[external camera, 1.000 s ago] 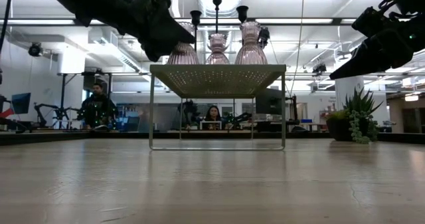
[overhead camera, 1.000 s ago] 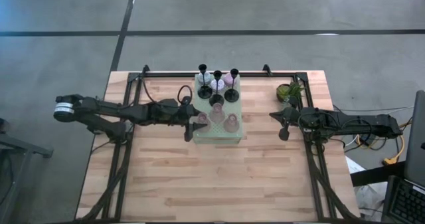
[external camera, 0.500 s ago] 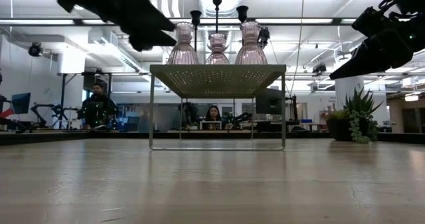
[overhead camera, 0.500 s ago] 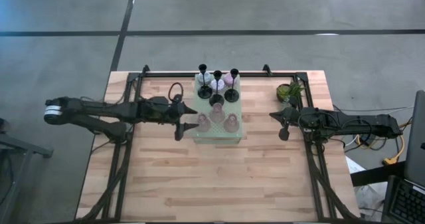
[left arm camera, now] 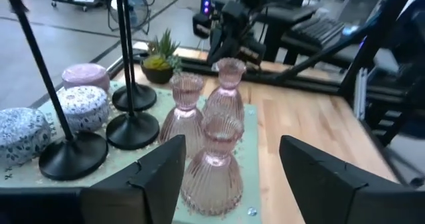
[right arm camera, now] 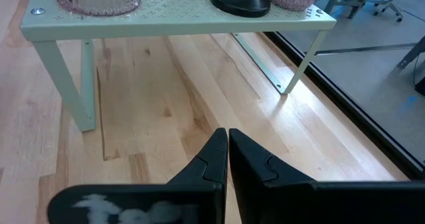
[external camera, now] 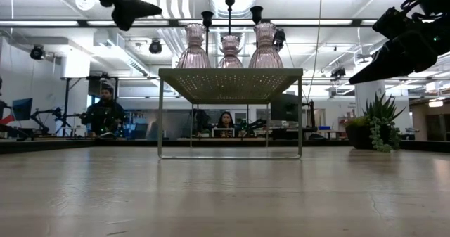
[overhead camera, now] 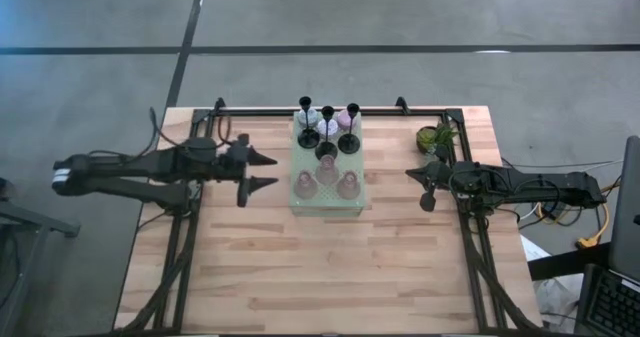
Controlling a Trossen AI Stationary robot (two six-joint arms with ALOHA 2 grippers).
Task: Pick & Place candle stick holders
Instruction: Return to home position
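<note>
Three pink glass holders (overhead camera: 327,180) (left arm camera: 212,161) stand upright on their bases on the near half of a pale green perforated stand (overhead camera: 327,205). Three black thin-stemmed holders (overhead camera: 327,142) (left arm camera: 66,156) and pastel round ones (left arm camera: 83,106) stand on its far half. My left gripper (overhead camera: 268,172) (left arm camera: 232,147) is open and empty, left of the stand and clear of it, fingers pointing at the pink holders. My right gripper (overhead camera: 412,174) (right arm camera: 227,151) is shut and empty, hovering right of the stand.
A small green potted plant (overhead camera: 437,137) stands at the far right, close behind my right gripper. The stand rests on thin legs (right arm camera: 83,94), with open room under it. Bare wood (overhead camera: 320,277) fills the table's near half. People sit in the room beyond (external camera: 104,114).
My left gripper has drawn back from the leftmost pink holder toward the table's left edge and risen, staying open. The pink holders have stayed upright on the stand.
</note>
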